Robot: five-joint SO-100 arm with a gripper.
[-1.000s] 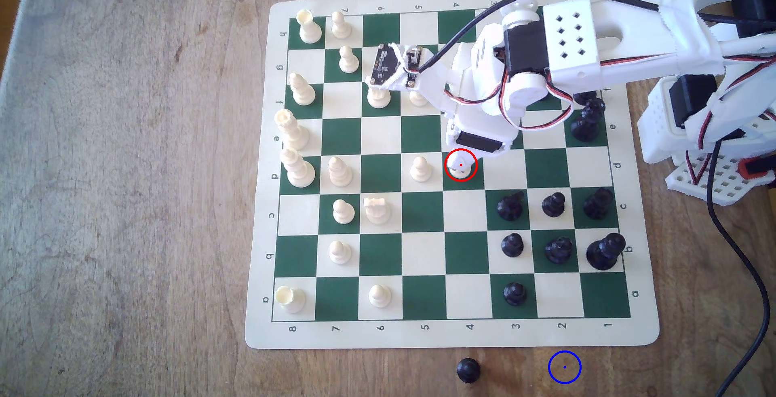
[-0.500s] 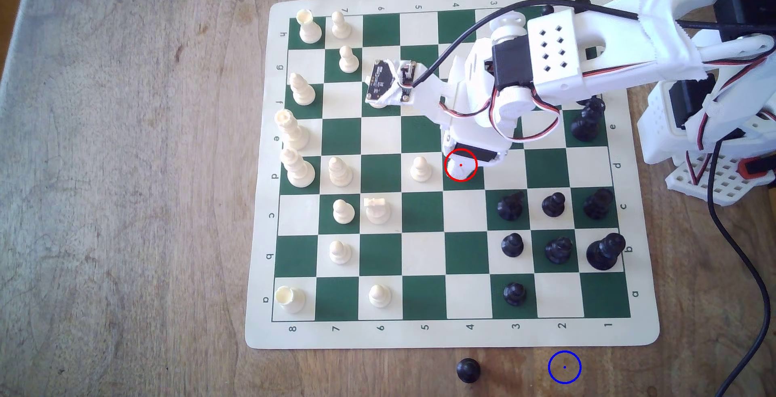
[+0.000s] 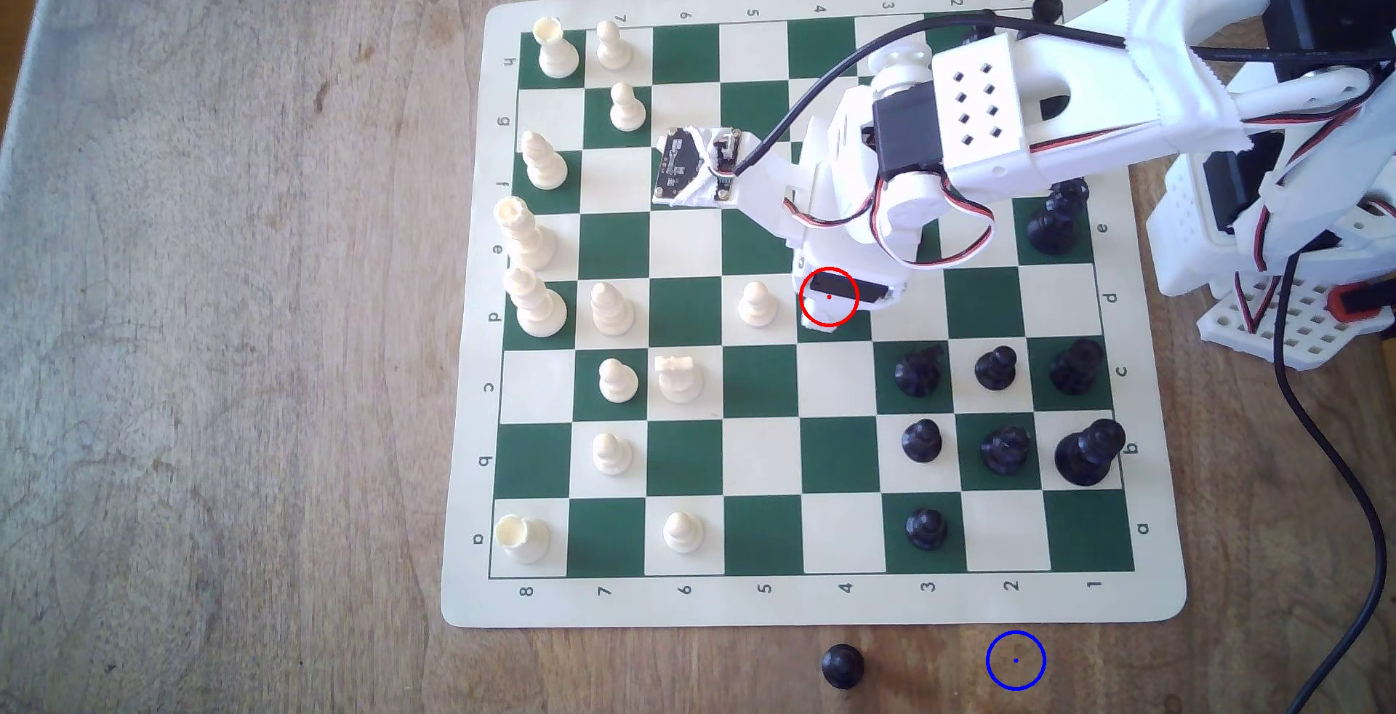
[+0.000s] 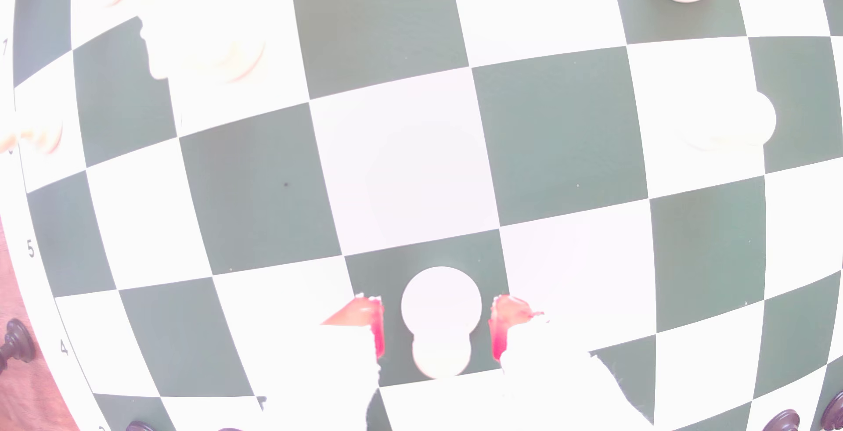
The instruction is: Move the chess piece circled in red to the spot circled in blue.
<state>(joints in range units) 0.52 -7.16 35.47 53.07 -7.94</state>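
Note:
The chess piece circled in red, a cream-white pawn (image 4: 441,308), stands on a dark green square in the wrist view, between my two fingers (image 4: 375,321) with a small gap on each side. My gripper (image 4: 437,310) is open around it and neither finger touches it. In the exterior view the gripper (image 3: 827,310) sits over the red circle on square d4 and covers most of the pawn. The spot circled in blue (image 3: 1015,660) is bare wood below the board's near edge, toward the exterior view's right.
A cream pawn (image 3: 756,304) stands one square to the exterior view's left of the gripper. Black pieces (image 3: 918,371) crowd the board's lower right. A lone black pawn (image 3: 842,666) stands on the table left of the blue circle. A black cable (image 3: 1329,457) trails at the right.
The arm has moved down a little. The gripper has come lower over the red-circled pawn, which was partly visible before and is now mostly covered.

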